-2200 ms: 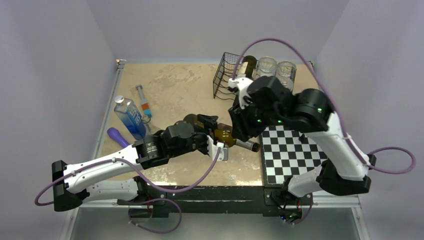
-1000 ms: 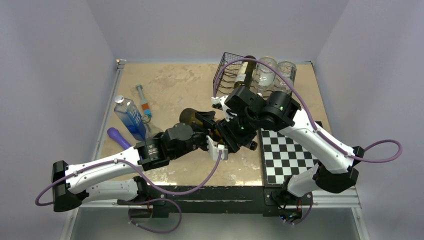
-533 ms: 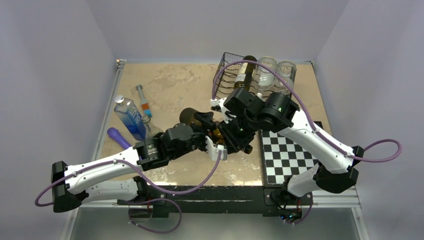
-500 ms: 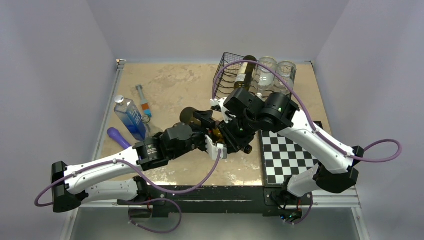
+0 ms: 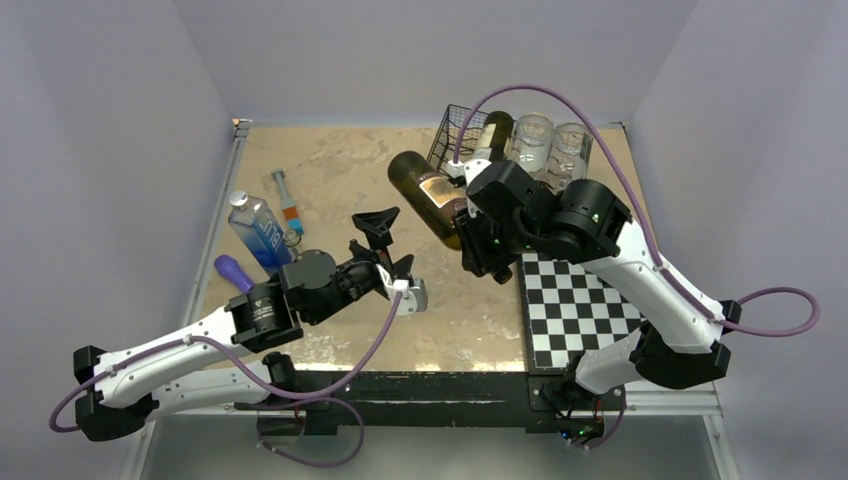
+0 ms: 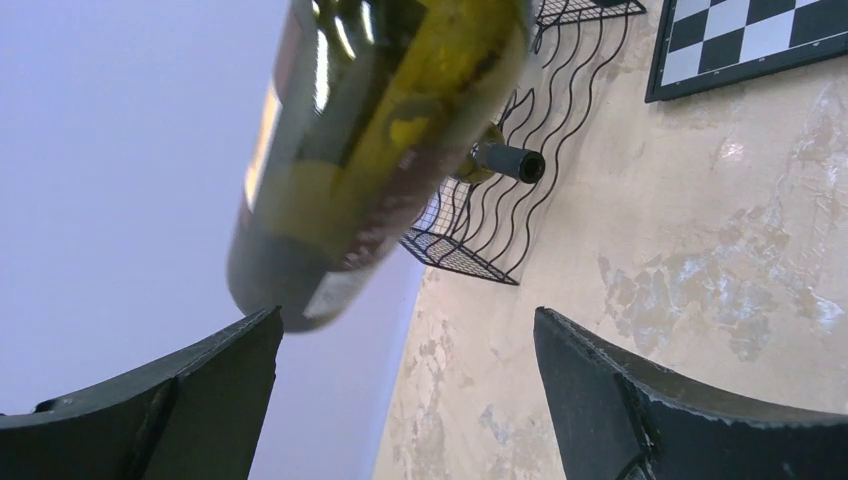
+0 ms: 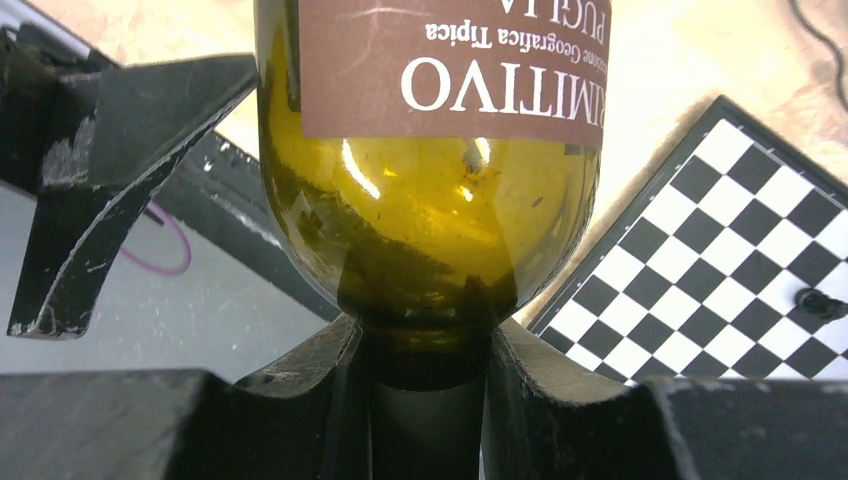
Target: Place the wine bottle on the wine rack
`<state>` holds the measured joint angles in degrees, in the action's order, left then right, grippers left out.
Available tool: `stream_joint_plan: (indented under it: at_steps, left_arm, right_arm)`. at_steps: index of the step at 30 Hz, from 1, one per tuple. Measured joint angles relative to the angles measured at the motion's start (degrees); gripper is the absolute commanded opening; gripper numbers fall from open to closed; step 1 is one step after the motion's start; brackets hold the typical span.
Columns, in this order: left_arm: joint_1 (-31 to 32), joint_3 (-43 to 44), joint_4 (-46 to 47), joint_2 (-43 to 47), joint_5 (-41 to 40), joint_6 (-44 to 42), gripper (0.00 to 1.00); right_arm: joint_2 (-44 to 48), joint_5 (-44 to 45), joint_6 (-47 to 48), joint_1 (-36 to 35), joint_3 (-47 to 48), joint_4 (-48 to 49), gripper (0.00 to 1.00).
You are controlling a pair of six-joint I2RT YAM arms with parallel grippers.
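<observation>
Right claw (image 7: pixel 428 375) is clamped on the neck of the wine bottle (image 5: pixel 428 195), its fingers (image 7: pixel 305 390) pinching just below the shoulder. Left claw (image 5: pixel 393 258) stands wide open with nothing between its jaws, near the bottle's base but apart from it. From the top view the bottle hangs tilted over the middle of the worktop (image 5: pixel 330 170), base pointing toward the far left corner, and I judge it clear of the surface. So the pick-up looks done and the placing is not. The wine rack (image 5: pixel 448 135) sits at the far edge, just beyond the bottle, with 1 other bottle (image 5: pixel 492 132) lying in it and 2 glass jars (image 5: pixel 530 135) to its right. What is left for me is to carry the bottle over and lay it in a free row. On the brown label, upside down in the right wrist view, I read "IMITIVO", "Geografica Tipica" and "PUGL"; the rest is cut off. The blue water bottle (image 5: pixel 262 235) near the left edge has lettering I cannot read for sure
</observation>
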<state>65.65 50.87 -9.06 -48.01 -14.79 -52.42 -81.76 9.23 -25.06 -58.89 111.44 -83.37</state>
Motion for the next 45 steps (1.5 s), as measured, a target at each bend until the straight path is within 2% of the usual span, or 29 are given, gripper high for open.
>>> stream_joint_plan:
  at_steps: [10,15,24,33,45]
  left_arm:
    - [0.0,-0.1,-6.7,6.5,-0.2,8.4,0.99]
    - [0.0,0.9,-11.0,12.1,-0.7,19.6,0.99]
    - [0.0,9.8,-18.4,19.5,-3.9,43.7,0.99]
    - [0.0,11.3,-21.7,23.1,-3.6,51.0,0.99]
    - [0.0,13.6,-26.9,23.3,-7.6,56.4,0.99]
  right_arm:
    - [-1.7,6.8,-0.9,2.0,3.1,3.0,0.00]
    - [-5.0,9.0,-2.2,4.3,3.5,8.0,0.00]
    - [-10.7,15.0,-9.8,8.8,3.6,21.8,0.00]
    - [-21.8,22.2,-21.8,11.7,7.0,28.5,0.00]
    - [-33.1,24.0,-26.9,14.8,10.4,29.7,0.00]
